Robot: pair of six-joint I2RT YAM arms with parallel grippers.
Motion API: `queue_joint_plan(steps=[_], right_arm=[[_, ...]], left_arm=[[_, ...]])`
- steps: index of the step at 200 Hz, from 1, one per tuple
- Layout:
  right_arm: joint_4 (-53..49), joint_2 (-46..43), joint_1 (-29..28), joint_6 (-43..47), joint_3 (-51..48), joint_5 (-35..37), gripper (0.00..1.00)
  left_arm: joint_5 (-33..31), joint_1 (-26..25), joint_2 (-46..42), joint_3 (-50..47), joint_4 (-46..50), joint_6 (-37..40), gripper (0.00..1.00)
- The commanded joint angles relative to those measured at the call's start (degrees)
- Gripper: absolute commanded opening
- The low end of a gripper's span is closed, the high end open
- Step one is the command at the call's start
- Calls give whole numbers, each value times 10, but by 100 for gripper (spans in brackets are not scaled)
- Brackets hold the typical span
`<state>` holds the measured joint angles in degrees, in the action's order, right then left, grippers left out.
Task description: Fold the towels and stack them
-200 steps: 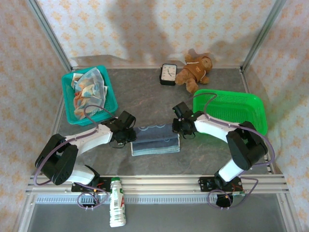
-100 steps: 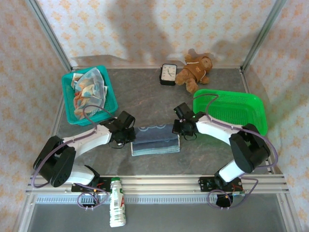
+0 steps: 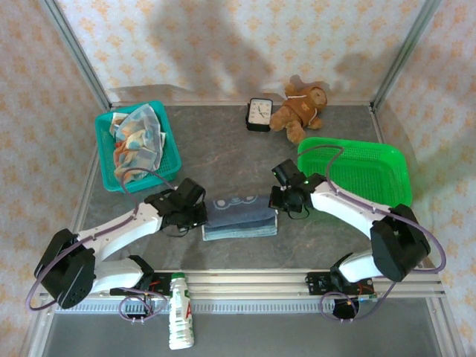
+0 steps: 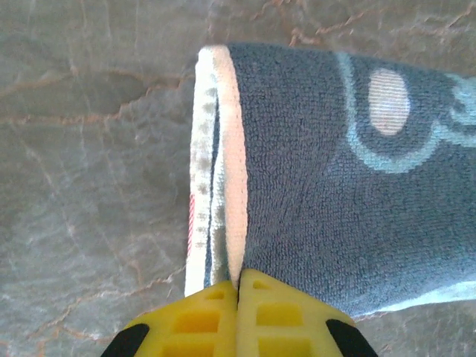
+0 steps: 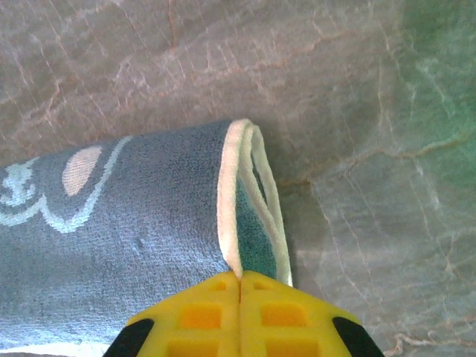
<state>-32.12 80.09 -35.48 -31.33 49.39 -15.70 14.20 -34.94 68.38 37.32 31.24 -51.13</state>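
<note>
A blue-grey towel (image 3: 239, 215) with a pale cartoon print lies partly folded in the middle of the table. My left gripper (image 3: 201, 216) pinches its left white hem, and in the left wrist view the yellow fingertips (image 4: 216, 305) are shut on that edge of the towel (image 4: 327, 201). At the right hem, my right gripper (image 3: 280, 201) is shut the same way, its yellow pads (image 5: 208, 312) clamping the cream border of the towel (image 5: 126, 230). More crumpled towels (image 3: 136, 137) sit in the teal basket (image 3: 171, 152) at the back left.
An empty green basket (image 3: 387, 175) stands at the right. A black clock (image 3: 259, 114) and a brown teddy bear (image 3: 301, 108) lie at the back. A white bottle (image 3: 178, 309) rests on the front rail.
Both grippers have carried the towel's held edge toward the near side, and the printed face now shows along the far side. The folded towel looks about as wide front to back as before.
</note>
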Motion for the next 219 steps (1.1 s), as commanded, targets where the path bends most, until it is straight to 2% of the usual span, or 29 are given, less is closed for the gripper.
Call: queue_joint_plan(steps=[1,115,147,154,163,168,191,219], right_arm=[[-37,-23,-7,-17,-16,-2,0],[-100,-95,-18,-47,-32,-33,0],[-75,-87,-27,-54,-60,-47,0],[-63,-81,-27,-55,-67,-49,5],[-52,-73,-27,-56,-71,-51,19],[-47,-69,-27,-56,-73,-50,23],[-23,-70,-28,-53,-87,-52,33],[5,-64,-28,-50,-102,-63,34]], left_arm=[[3,-10,-25,-23,37,-25,1],[17,-29,-95,-21,98,-48,1],[24,-32,-98,-44,77,-56,2],[27,-32,-92,-52,66,-58,2],[29,-33,-81,-59,51,-61,9],[30,-33,-75,-62,45,-60,14],[27,-34,-51,-67,26,-55,35],[26,-34,-26,-69,4,-50,38]])
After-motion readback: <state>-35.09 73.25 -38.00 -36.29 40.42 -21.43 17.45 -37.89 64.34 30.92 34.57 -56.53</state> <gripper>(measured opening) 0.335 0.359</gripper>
